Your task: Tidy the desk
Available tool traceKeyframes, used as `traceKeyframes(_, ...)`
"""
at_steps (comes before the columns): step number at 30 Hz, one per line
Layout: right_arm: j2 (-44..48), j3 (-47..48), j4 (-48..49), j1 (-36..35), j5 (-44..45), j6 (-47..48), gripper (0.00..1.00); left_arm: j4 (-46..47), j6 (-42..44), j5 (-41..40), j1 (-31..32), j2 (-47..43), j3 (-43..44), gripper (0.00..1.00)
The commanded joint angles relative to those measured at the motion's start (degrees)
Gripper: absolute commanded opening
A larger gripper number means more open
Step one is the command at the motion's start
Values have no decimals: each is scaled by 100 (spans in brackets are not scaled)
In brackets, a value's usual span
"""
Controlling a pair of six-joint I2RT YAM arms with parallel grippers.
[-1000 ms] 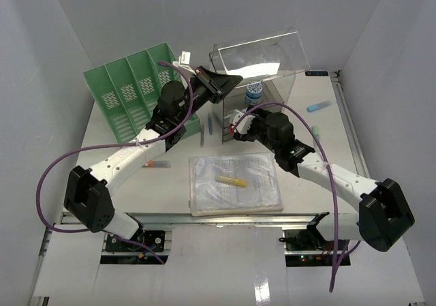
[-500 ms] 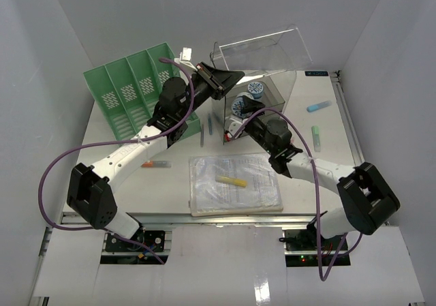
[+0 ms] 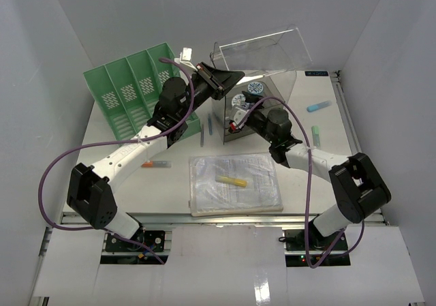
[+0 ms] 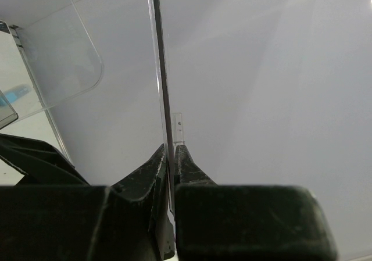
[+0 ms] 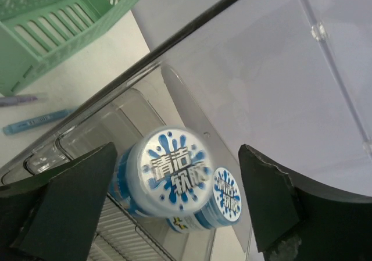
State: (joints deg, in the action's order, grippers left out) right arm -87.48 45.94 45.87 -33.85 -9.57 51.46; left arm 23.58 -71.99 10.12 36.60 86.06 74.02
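The white desk (image 3: 136, 190) carries a clear plastic box (image 3: 272, 91) at the back middle. My left gripper (image 3: 216, 79) is shut on the edge of the box's clear lid (image 3: 266, 50) and holds it raised; in the left wrist view the gripper (image 4: 168, 150) pinches the thin lid edge (image 4: 160, 69). My right gripper (image 3: 238, 118) is open at the box's front opening. In the right wrist view the gripper (image 5: 179, 150) has its fingers wide on either side of a blue and white jar (image 5: 168, 174) inside the box, not touching it. A second, smaller jar face (image 5: 226, 194) beside it belongs to another jar.
A green slotted file rack (image 3: 136, 88) stands at the back left. A clear sleeve of papers (image 3: 235, 197) with a yellow highlighter (image 3: 231, 181) lies at the front middle. An orange pen (image 3: 155, 163), a blue pen (image 3: 203, 134), a blue marker (image 3: 318, 105) and a green marker (image 3: 316, 135) lie loose.
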Motion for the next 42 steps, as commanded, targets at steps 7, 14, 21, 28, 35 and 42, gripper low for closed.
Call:
traceKeyframes(7,499,500,-1084,341,-1196,-287,90,410,2,130,5,-186,9,3)
traceKeyframes(14,1204,1527,-6869,534,-3486,2357,90,328,69,160,5,-275,-118,4)
traceKeyframes(21,2332,628,-9092,535,-3893,3364,91,-70,226,18,72,-614,-1037,14)
traceKeyframes(28,2995,46,-9030,699,-3710,2722,92,-880,303,7,196,-675,-1485,38)
traceKeyframes(35,2487,660,-8984,1443,-4156,1966,92,-2958,786,-308,411,-445,-776,88)
traceKeyframes(42,1428,1269,-8981,2661,-4871,1206,93,-4193,1182,-289,469,-432,-1031,98)
